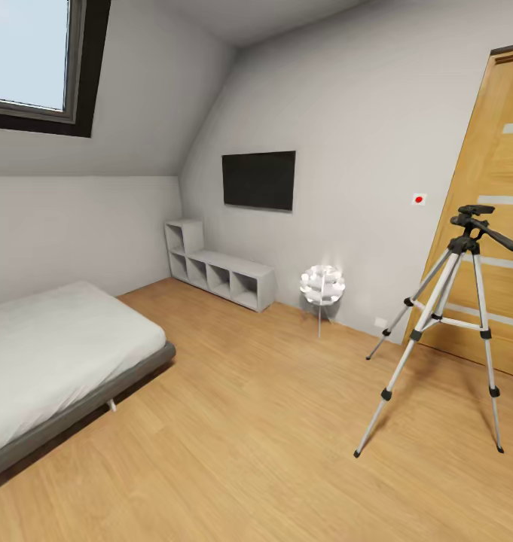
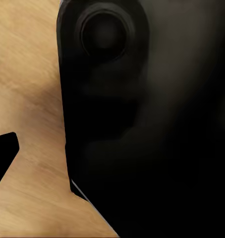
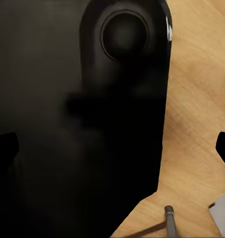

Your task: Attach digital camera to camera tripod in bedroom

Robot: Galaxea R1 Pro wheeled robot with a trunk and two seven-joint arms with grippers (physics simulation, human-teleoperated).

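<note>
The camera tripod stands on the wood floor at the right of the bedroom, in front of the wooden door. It has silver legs, black feet and a black head with a long pan handle; nothing sits on the head. The digital camera is out of view. In the right wrist view my right gripper is open, one dark fingertip at each side edge of the picture. In the left wrist view my left gripper shows one fingertip at the edge; the other is lost against my black body.
A grey-framed bed lies at the left. A low white shelf unit, a black wall screen and a white-ball floor lamp line the far wall. A thin grey leg stands on the floor near my right gripper.
</note>
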